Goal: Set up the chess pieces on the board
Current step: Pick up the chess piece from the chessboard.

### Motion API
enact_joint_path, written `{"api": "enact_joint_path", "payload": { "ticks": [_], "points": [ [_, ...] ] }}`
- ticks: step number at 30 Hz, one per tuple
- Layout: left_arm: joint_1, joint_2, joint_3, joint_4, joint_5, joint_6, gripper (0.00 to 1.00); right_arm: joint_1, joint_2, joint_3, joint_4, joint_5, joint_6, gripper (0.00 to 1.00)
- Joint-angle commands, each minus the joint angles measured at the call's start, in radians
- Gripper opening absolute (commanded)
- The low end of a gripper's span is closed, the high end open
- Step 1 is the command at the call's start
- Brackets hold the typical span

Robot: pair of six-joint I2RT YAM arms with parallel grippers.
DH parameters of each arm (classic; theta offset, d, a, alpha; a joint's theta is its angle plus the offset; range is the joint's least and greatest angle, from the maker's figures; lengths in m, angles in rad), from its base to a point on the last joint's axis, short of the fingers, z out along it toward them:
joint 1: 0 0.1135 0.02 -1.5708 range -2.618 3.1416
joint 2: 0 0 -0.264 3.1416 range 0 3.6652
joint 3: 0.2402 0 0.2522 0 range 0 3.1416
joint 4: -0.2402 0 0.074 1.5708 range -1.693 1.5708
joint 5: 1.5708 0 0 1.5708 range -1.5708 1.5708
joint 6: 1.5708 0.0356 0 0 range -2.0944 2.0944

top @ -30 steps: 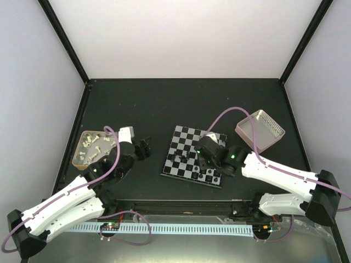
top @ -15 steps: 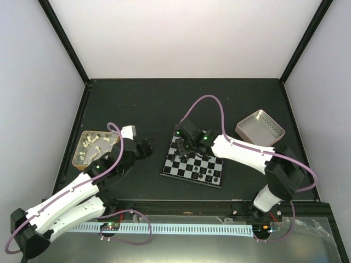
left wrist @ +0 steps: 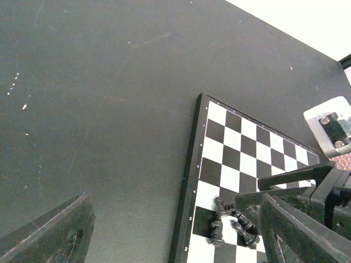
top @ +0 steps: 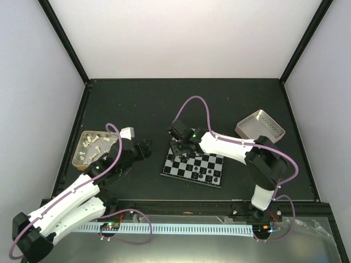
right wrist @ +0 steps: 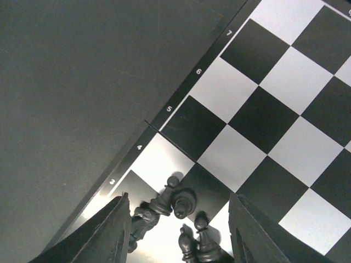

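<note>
The board (top: 204, 162) lies at mid table, turned a little. My right gripper (top: 180, 148) hangs over its far left corner, open. In the right wrist view its fingers (right wrist: 116, 233) straddle a heap of black chess pieces (right wrist: 181, 205), some lying, some upright, on the board (right wrist: 263, 109) by its numbered edge. More black pieces (top: 207, 175) stand at the board's near right. My left gripper (top: 146, 149) is open and empty just left of the board. The left wrist view shows the board (left wrist: 236, 143), the heap (left wrist: 230, 222) and the right gripper (left wrist: 307, 192).
A tan tray (top: 82, 159) holding several white chess pieces sits at the left, behind my left arm. A pink-rimmed metal tray (top: 260, 130) sits at the right rear. Black frame rails border the dark table.
My right arm has swung from the board's near right side across to its far left corner, over the heap of pieces. My left gripper has edged slightly toward the board.
</note>
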Motion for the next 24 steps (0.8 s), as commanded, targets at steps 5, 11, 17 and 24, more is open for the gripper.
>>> {"api": "enact_joint_path", "payload": {
  "ticks": [5,11,17,24],
  "points": [
    [0.028,0.003,-0.014,0.018,0.03,-0.035,0.82,-0.003,0.046,0.026,-0.016,-0.005,-0.037,0.46],
    [0.031,0.008,-0.02,0.029,0.044,-0.038,0.8,-0.004,0.065,0.021,-0.001,-0.003,-0.045,0.34],
    [0.033,0.003,-0.021,0.024,0.048,-0.038,0.79,-0.004,0.09,0.032,-0.001,-0.005,-0.043,0.27],
    [0.037,-0.007,-0.024,0.021,0.053,-0.038,0.79,-0.005,0.106,0.032,0.0,0.007,-0.048,0.08]
  ]
}}
